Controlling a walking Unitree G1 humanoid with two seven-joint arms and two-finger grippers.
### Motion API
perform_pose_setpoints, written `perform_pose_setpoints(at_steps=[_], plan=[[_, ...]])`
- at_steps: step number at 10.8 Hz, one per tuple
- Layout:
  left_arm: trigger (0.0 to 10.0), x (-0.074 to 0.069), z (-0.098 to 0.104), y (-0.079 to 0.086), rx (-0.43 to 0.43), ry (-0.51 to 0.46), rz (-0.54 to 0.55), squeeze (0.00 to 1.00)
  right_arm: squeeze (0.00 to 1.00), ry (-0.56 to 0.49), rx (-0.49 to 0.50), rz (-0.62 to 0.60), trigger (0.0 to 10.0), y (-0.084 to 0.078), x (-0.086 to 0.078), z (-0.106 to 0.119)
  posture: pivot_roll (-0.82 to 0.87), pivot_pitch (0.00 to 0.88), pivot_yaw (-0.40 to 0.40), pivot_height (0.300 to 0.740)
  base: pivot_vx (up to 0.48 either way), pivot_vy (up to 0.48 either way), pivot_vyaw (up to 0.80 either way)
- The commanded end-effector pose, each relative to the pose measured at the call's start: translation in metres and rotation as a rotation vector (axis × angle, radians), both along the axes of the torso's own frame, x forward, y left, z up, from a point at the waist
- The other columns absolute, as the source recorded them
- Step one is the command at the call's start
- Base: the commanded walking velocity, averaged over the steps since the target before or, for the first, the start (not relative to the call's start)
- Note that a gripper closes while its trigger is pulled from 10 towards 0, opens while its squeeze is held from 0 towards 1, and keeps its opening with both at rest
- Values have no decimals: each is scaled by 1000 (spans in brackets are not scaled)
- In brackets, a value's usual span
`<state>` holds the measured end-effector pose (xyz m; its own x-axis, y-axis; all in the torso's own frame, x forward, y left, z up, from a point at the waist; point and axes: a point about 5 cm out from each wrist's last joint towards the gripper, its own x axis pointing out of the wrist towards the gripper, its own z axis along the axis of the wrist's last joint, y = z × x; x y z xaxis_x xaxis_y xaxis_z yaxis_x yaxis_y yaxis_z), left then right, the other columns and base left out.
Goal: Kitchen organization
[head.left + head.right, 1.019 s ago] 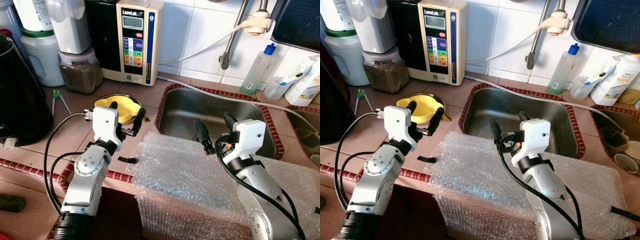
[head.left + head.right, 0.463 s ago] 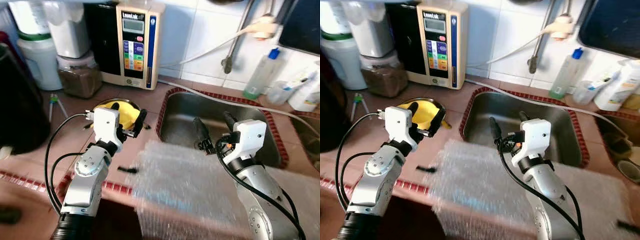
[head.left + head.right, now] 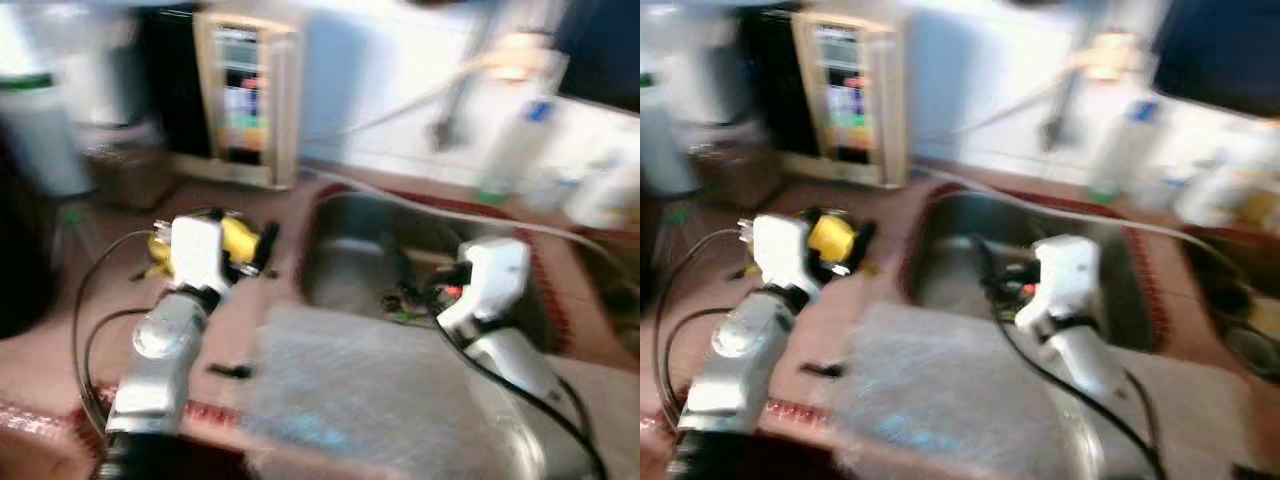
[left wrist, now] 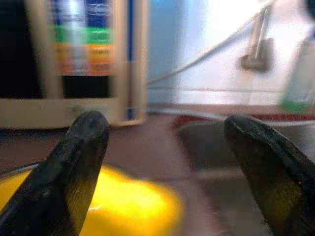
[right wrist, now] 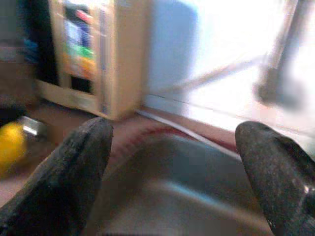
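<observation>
The head views are blurred by motion. A yellow bowl (image 3: 238, 236) sits on the brown tiled counter left of the steel sink (image 3: 350, 250). My left gripper (image 3: 240, 242) hovers right over the bowl, open and holding nothing; the left wrist view has the yellow bowl (image 4: 133, 211) low between the fingers (image 4: 78, 162). My right gripper (image 3: 415, 285) hangs open over the sink basin, and its wrist view looks across the sink (image 5: 182, 196) between the spread fingertips (image 5: 74, 172). A sheet of bubble wrap (image 3: 370, 390) lies over the counter's front edge below my right arm.
A beige water machine (image 3: 240, 100) and jars stand against the tiled wall at the back left. A bottle (image 3: 515, 150) and other containers stand behind the sink at the right. A small black piece (image 3: 232, 370) lies on the counter beside the bubble wrap.
The whole picture has blurred and slid a little to the left, so the camera is moving. Both grippers stay open and keep about the same pose over bowl and sink.
</observation>
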<state>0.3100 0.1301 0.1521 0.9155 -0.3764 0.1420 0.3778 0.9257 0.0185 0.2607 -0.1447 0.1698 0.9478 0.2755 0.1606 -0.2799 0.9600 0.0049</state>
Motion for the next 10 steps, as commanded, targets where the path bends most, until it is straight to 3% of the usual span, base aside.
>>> perform_pose_setpoints(at_steps=[1, 7, 9, 10], plan=[[10000, 0, 5, 2, 9, -16, -4, 0, 0, -21, 0, 7, 10000, 1, 1, 5, 114, 0, -72, 740, 0, 0, 0], [10000, -1, 4, 1, 21, -14, -15, 0, 0, -27, -2, -8, 10000, 1, 2, 4, 115, 0, -65, 740, 0, 0, 0], [10000, 0, 0, 7, 81, -18, 31, 0, 0, -12, -2, -2, 10000, 0, 0, 2, 117, 0, -64, 740, 0, 0, 0], [10000, 3, 3, 17, 75, -35, 113, 0, 0, 46, 11, 88, 10000, 5, -8, -6, 118, 0, -68, 740, 0, 0, 0]])
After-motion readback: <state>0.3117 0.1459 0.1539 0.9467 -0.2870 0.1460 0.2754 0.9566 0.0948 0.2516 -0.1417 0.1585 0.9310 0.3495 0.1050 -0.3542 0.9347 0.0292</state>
